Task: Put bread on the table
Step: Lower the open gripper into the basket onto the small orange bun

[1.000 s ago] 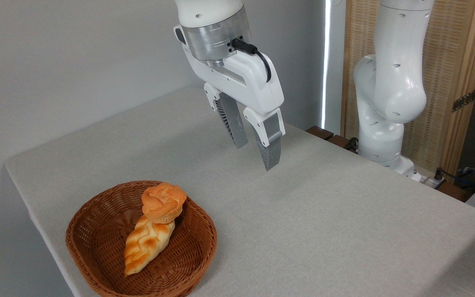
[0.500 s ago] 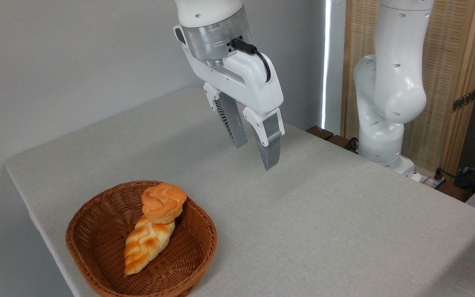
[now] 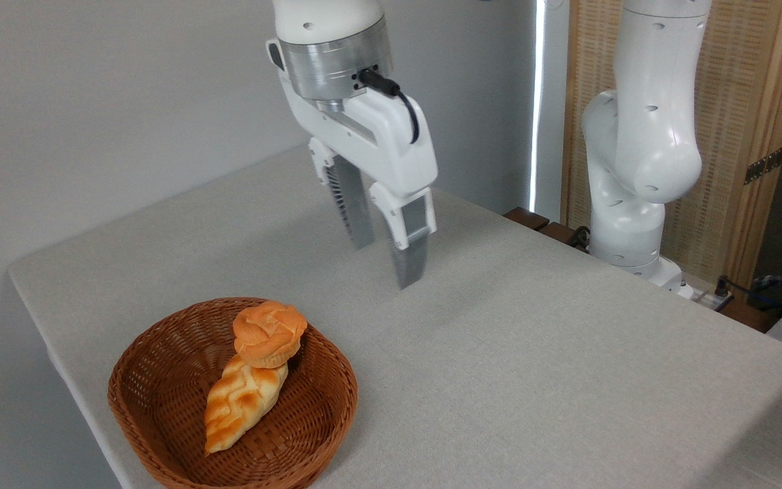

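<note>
Premises present as a robotics lab or test room. A white robot arm [image 3: 642, 136] is mounted at the edge of a cloth-topped table [image 3: 533, 353]; bare grey wall [image 3: 92, 102], loose cables [image 3: 764, 292], woven screen [image 3: 737, 102] behind.

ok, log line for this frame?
phase: approach | gripper: open, empty, above table | bread: in basket, atop braided loaf

Orange-golden bread [image 3: 269, 333]; brown woven basket [image 3: 160, 380]; grey-beige table [image 3: 533, 353].

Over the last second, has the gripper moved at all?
Yes. The gripper has shifted left in the picture, toward the wicker basket, which stays put. Its jaws stand open, holding nothing.
</note>
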Controlling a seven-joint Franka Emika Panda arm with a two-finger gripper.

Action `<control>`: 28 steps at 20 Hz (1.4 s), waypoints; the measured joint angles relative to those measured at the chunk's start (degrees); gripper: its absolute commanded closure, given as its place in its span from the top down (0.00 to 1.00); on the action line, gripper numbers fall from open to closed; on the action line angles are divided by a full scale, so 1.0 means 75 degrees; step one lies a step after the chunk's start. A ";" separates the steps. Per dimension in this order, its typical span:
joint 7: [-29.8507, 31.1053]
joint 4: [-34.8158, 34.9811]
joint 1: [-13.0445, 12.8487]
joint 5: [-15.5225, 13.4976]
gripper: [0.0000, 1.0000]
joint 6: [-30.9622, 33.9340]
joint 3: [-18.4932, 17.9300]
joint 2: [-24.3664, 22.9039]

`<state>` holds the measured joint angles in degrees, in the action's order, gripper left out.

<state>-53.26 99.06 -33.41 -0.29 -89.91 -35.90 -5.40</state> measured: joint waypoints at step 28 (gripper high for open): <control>-0.0003 0.0115 -0.0308 -0.2138 0.49 -0.2945 0.0527 0.2442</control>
<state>-53.28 99.92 -35.72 -16.32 -112.00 -31.95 12.91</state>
